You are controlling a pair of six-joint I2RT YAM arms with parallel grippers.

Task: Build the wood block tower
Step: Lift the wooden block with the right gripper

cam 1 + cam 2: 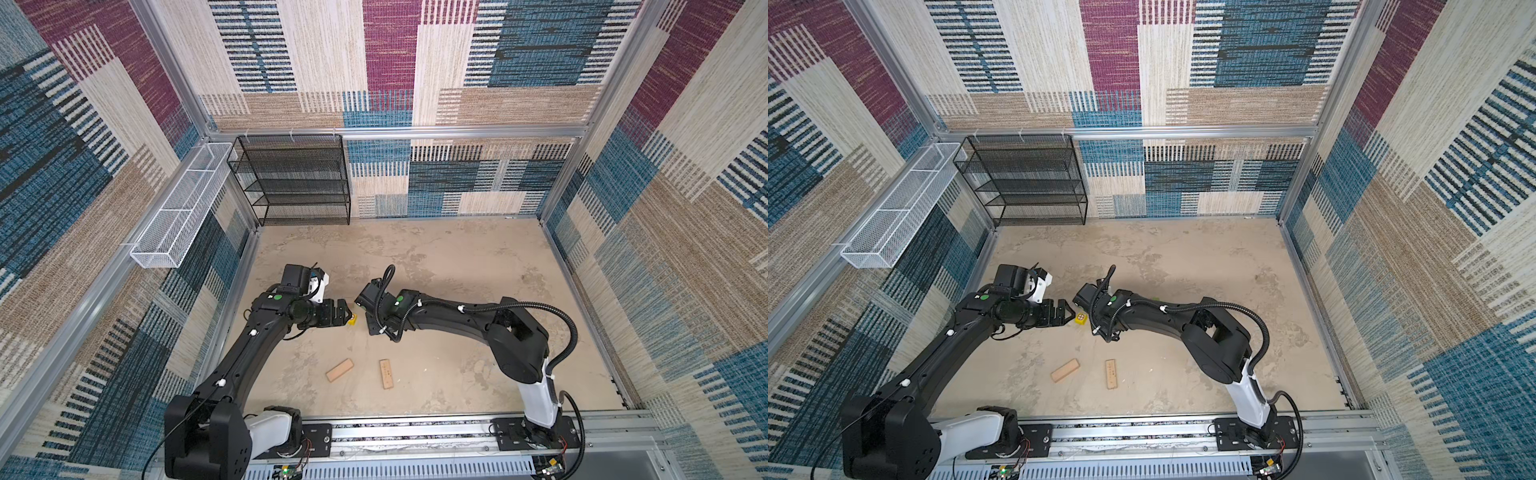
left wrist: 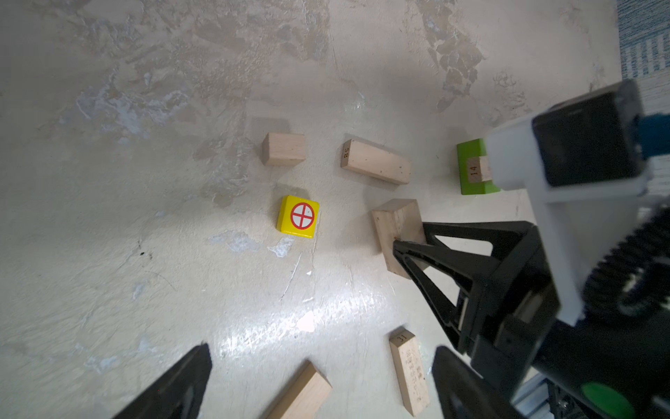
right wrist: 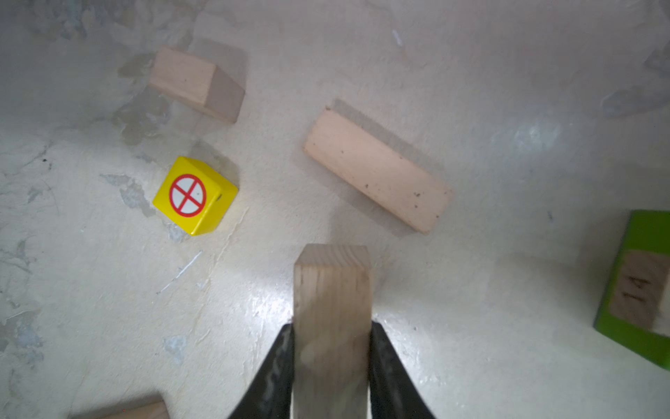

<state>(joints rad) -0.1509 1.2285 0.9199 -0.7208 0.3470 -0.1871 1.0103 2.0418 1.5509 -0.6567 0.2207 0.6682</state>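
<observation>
The right gripper is clamped on a plain tan wooden brick that juts out past its fingertips. The left gripper is spread wide and holds nothing, just beside a yellow wooden cube with a red crossed circle. The tower so far is a green oblong block with a tan brick marked 14 lying on it, on the mottled beige tabletop. A longer loose tan brick and a short tan block lie near the cube.
</observation>
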